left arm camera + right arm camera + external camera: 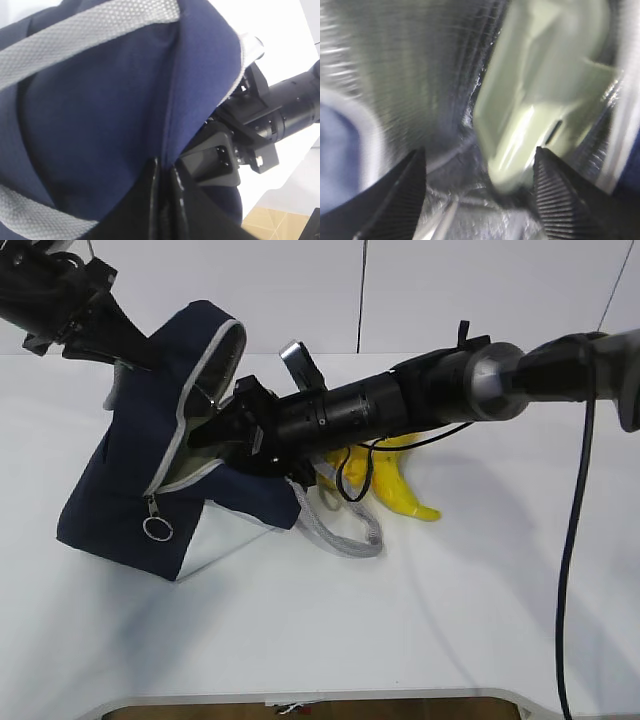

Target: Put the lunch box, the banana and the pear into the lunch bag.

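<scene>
The navy lunch bag (120, 500) lies tilted on the white table, mouth facing right. My left gripper (164, 167) is shut on a fold of its navy fabric at the top and holds the mouth up; in the exterior view it is at the bag's upper left (140, 350). My right gripper (205, 435) reaches into the opening. In the right wrist view it (480, 160) is open inside the silvery lining (410, 75), and the sage-green-lidded lunch box (540, 95) lies just ahead, near the right finger. The banana (400, 490) lies behind my right arm. A yellow bit (332, 462) beside it may be the pear.
A grey webbing handle (345, 535) trails on the table right of the bag. The zipper's ring pull (157, 528) hangs at the bag's front. A black cable (575, 540) hangs at the right. The table's front edge (300, 698) is near.
</scene>
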Action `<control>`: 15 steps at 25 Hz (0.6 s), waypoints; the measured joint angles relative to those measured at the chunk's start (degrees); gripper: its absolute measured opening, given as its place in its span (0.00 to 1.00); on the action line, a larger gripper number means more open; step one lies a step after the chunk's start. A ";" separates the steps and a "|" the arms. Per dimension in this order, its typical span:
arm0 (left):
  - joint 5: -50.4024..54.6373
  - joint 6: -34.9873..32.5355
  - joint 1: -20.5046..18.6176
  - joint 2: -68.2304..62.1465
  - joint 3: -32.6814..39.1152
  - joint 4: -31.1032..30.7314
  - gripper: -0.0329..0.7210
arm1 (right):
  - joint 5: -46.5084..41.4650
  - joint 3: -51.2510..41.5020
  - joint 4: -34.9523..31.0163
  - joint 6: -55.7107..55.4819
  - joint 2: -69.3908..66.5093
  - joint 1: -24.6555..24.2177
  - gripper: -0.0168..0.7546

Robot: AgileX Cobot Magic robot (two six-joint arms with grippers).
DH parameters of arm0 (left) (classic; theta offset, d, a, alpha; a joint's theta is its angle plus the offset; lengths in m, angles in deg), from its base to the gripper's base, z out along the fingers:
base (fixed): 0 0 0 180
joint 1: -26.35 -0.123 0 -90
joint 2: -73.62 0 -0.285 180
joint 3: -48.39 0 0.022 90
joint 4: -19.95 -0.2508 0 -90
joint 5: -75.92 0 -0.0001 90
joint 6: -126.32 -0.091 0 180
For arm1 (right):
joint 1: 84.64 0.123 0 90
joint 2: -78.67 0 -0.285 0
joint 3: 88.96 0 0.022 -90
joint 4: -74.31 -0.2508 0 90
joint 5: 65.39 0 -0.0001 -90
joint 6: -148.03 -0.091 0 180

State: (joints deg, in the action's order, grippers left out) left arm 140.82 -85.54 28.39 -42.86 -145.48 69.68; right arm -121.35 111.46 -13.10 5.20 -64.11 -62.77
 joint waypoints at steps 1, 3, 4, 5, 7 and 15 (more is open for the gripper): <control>0.00 0.00 0.00 0.00 0.00 0.00 0.04 | -0.25 0.57 0.44 0.05 0.00 -0.12 0.72; 0.10 0.00 0.00 0.00 0.00 0.00 0.04 | -0.37 1.81 1.89 0.14 0.26 -0.11 0.72; 0.10 0.00 0.00 0.00 0.00 0.00 0.04 | -0.37 2.58 3.36 -0.37 0.49 -0.11 0.72; 0.21 0.00 0.00 0.00 0.00 0.00 0.04 | -0.37 3.45 5.38 -1.55 1.13 -0.11 0.72; 0.21 0.00 0.00 0.00 0.00 0.00 0.04 | -0.25 5.39 10.89 -4.85 2.42 -0.11 0.72; 0.21 0.00 0.00 0.00 0.00 0.00 0.04 | -1.17 12.10 33.05 -18.10 5.73 -0.11 0.72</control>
State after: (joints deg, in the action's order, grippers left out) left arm 141.03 -85.54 28.39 -42.86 -145.48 69.68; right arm -122.52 123.56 19.95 -12.90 -58.37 -62.89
